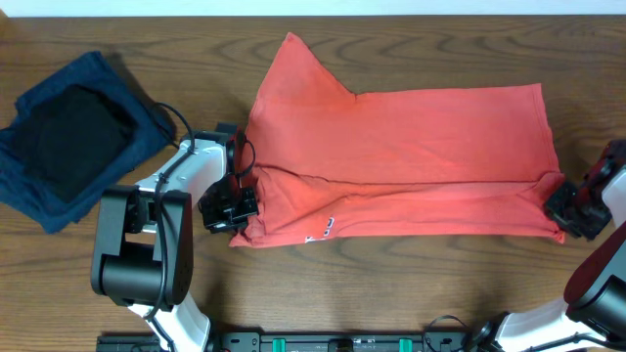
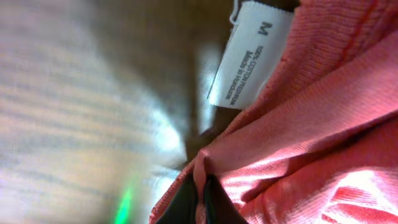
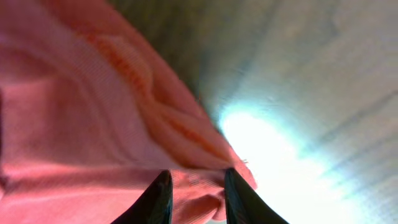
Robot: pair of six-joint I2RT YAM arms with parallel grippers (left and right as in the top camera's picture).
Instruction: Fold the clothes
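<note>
The coral-red T-shirt (image 1: 411,137) lies across the middle of the table, its near edge doubled into a long band. A bit of white print (image 1: 323,231) shows at the band's front edge. My left gripper (image 1: 240,202) is at the shirt's left end, shut on a thin fold of coral cloth (image 2: 292,143) in the left wrist view (image 2: 202,186), beside the white size label (image 2: 249,56). My right gripper (image 1: 564,208) is at the shirt's right near corner. In the right wrist view (image 3: 196,180) its fingers stand part open over the coral cloth (image 3: 93,112).
A folded navy-blue garment (image 1: 103,76) with a black garment (image 1: 78,137) on top lies at the far left. Bare wooden table (image 1: 411,293) shows in front of the shirt and along the back edge. The arm bases stand at the front edge.
</note>
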